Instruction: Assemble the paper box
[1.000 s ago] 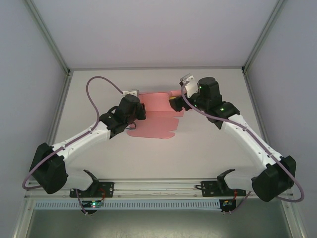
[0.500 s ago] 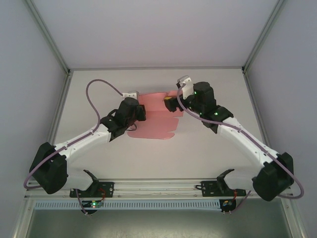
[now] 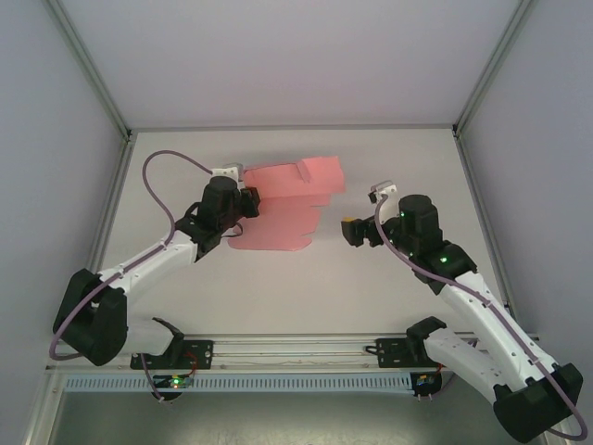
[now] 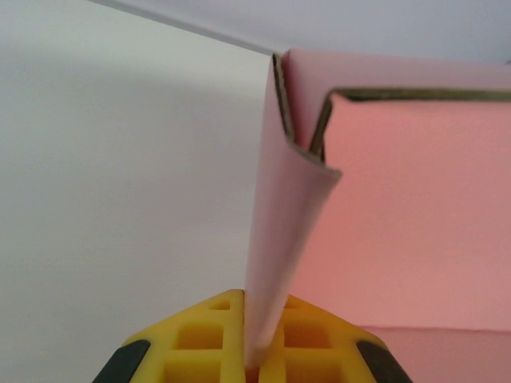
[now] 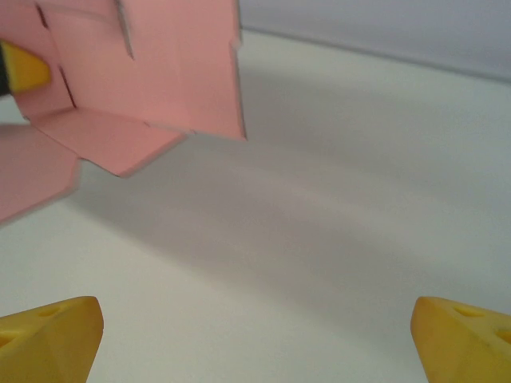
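The paper box (image 3: 283,209) is a pink die-cut card sheet, partly folded, held up above the table at centre back with its far panel raised. My left gripper (image 3: 248,199) is shut on the sheet's left edge; in the left wrist view a pink flap (image 4: 281,239) runs down between the yellow fingers (image 4: 200,339). My right gripper (image 3: 349,228) is open, away from the sheet on its right, with nothing between the yellow fingertips (image 5: 48,335). The right wrist view has the pink sheet (image 5: 152,88) at upper left.
The white table (image 3: 389,278) sits inside grey walls with metal frame posts at the back corners. A metal rail (image 3: 296,357) with black brackets runs along the near edge. Purple cables loop over both arms.
My right gripper has pulled back from the sheet's right side, to the right and toward the near edge. The left gripper shifted slightly left with the sheet; the far panel now stands raised.
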Available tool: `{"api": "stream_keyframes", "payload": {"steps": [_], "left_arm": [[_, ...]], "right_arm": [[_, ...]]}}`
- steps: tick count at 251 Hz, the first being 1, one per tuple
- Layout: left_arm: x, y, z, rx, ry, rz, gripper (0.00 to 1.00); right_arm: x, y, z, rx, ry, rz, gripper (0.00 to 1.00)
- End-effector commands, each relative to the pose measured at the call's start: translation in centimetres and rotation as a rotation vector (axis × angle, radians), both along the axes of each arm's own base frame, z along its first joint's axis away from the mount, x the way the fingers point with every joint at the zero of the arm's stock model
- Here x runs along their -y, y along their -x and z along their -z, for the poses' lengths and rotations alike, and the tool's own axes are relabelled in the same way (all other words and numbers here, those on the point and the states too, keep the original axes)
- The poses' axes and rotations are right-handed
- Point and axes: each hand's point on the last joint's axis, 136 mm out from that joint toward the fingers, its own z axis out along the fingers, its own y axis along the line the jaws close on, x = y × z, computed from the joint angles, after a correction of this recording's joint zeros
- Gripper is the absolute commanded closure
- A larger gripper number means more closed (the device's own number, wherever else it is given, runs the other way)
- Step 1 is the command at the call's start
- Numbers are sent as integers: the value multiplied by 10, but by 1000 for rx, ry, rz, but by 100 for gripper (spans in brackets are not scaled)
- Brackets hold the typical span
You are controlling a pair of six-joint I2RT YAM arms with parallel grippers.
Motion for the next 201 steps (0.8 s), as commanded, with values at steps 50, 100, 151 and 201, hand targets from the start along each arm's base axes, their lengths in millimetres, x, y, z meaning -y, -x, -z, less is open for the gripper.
{"api": "stream_keyframes", "payload": {"steps": [50, 100, 151, 201], "left_arm": [[9, 11, -21, 64, 44, 90, 100], [16, 19, -13, 68, 23, 158, 100], [25, 22, -17, 130, 15, 234, 100], [36, 19, -25, 153, 58, 273, 100]], "right_arm": [[-28, -23, -15, 27, -118, -97, 2], [-38, -40, -29, 37, -126, -114, 2], [-44, -43, -24, 15, -133, -130, 2], [-76, -44, -24, 23, -197, -197, 2]]}}
